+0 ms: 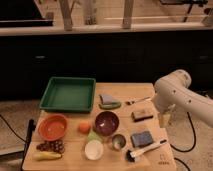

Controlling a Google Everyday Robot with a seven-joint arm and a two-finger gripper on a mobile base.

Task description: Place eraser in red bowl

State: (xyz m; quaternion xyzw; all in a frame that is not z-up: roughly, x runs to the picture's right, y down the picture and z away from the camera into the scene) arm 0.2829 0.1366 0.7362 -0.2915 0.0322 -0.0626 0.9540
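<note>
Camera view: the eraser [142,115] lies flat and free on the tabletop [125,90], out toward the 3 o'clock edge; the red bowl [52,127] sits at about 9 o'clock, well apart from it. My end effector [164,118] hangs under the white arm [176,92] just at 3 o'clock of the eraser, near the tabletop's edge; I cannot tell whether it is open or closed, but it grips nothing of the task.

What worries me from here: the end effector is so close to the edge that a careless descent could strike the tabletop's rim; coming in from 3 o'clock, I could shove the eraser toward the purple bowl [106,122] at its 9 o'clock instead of straddling it. The eraser is low and flat, so a shallow pinch may slip. The blue-grey pad [142,138] lies near at its 6 o'clock and the thin utensil [138,100] near at 12 o'clock; a small aiming error catches the wrong thing, or drags one along.

The carry runs across the purple bowl and the orange [84,127]; travelling too low would clip them; letting go early would drop the eraser into the wrong bowl.
</note>
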